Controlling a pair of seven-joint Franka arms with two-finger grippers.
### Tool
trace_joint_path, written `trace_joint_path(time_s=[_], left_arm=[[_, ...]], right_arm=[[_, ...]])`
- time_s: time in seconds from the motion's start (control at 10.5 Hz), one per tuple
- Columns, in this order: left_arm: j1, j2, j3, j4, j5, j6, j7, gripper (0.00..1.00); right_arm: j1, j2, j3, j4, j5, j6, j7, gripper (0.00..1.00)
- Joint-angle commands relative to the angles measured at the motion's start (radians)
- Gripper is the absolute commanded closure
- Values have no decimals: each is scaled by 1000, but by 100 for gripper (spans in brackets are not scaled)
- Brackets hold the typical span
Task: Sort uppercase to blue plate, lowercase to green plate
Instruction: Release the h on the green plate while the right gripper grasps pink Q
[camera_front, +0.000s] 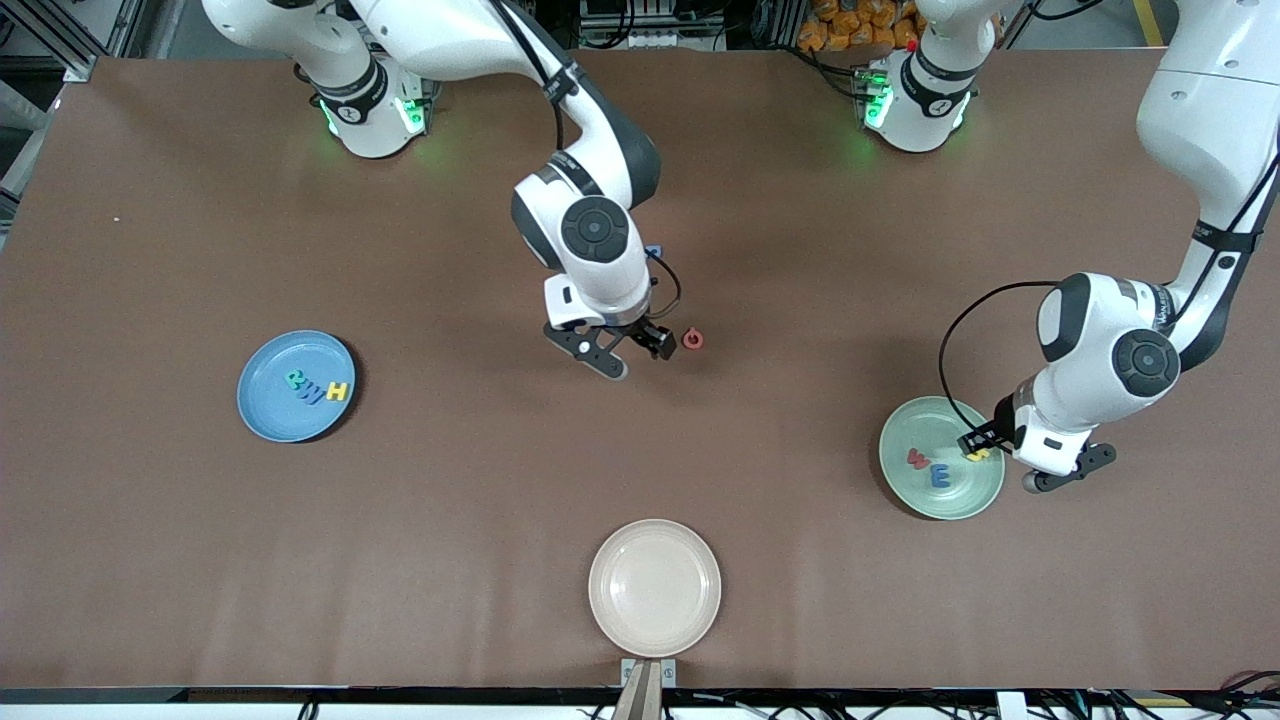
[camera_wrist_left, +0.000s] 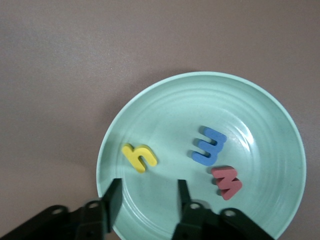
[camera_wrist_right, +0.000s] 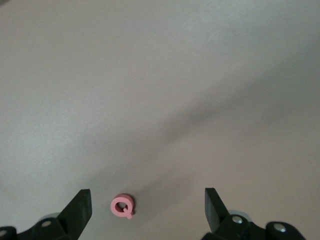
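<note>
While the left gripper (camera_front: 1000, 460) hovers over the green plate (camera_front: 925, 500) at the left arm's end of the table, the front view hides most of the yellow letter (camera_front: 980, 455) under its fingers; the left wrist view shows that letter (camera_wrist_left: 139, 157) lying flat and free on the plate (camera_wrist_left: 260, 120), jaws parted and empty beside it, with a blue letter (camera_wrist_left: 209, 146) and a red one (camera_wrist_left: 226, 181) close by. Over mid-table, the right gripper (camera_front: 635, 358) hangs spread wide by the red ring letter (camera_front: 692, 339); only its wrist view shows the ring's small tail (camera_wrist_right: 122, 206). On the blue plate (camera_front: 265, 420), a teal letter (camera_front: 296, 379), dark blue W (camera_front: 313, 390) and yellow H (camera_front: 337, 390) sit in a row.
</note>
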Motion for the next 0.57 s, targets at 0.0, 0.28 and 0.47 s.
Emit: trace_joint_path(time_s=[0.0,0.28,0.47], left_arm=[[-3,-47,-9,9,12,-85,5,0],[-1,-145,-66,11,-6,-199,5,0],[-1,-202,-89,11,-66,-246,8,0]], right_arm=[[63,65,-14,57,-31,48,44,0],[100,114,-11,82,-129,56,55,0],[133,165,-13,114,-143,93,61,0]])
